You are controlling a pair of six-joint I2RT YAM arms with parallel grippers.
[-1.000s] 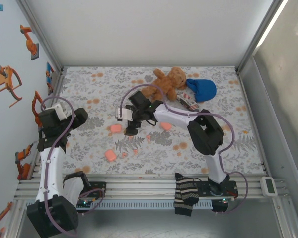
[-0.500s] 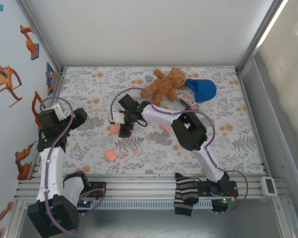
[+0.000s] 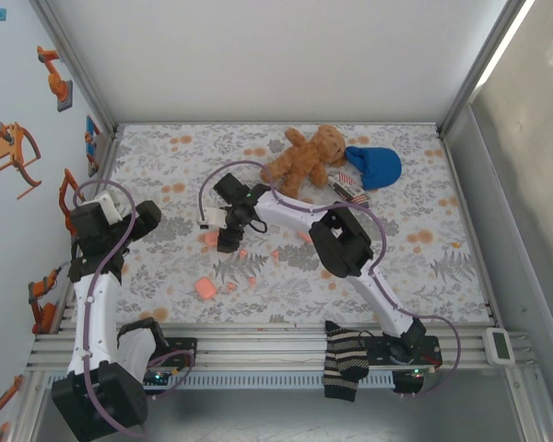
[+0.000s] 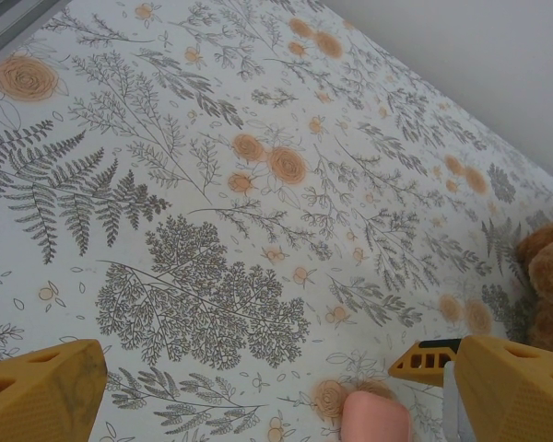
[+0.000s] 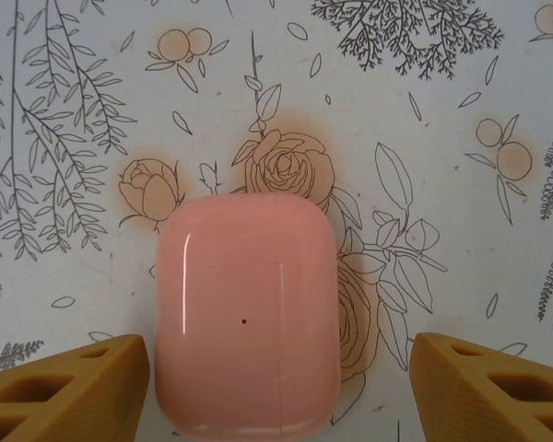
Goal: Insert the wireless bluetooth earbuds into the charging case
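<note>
A pink rounded-square charging case [image 5: 247, 313] lies flat on the floral mat, lid closed. My right gripper [image 5: 276, 391] is open and straddles it: the left finger [image 5: 69, 391] is at the case's side, and the right finger [image 5: 493, 387] stands well clear. From above, that gripper [image 3: 227, 241] hangs over the case [image 3: 210, 238] at centre-left. Tiny pink earbuds [image 3: 231, 286] [image 3: 252, 281] [image 3: 275, 255] lie loose on the mat nearer the arm bases. My left gripper [image 4: 267, 396] is open over bare mat at the far left [image 3: 147, 218].
A second pink case [image 3: 204, 288] lies near the front left, and a pink rounded piece [image 4: 376, 419] sits at the bottom of the left wrist view. A teddy bear [image 3: 306, 157], blue cap [image 3: 376, 166] and small striped item [image 3: 350, 191] sit at the back. A striped sock [image 3: 343, 361] hangs over the front rail.
My right arm has reached further left across the mat and settled over the pink case, and its jaws have narrowed. The left arm has not moved.
</note>
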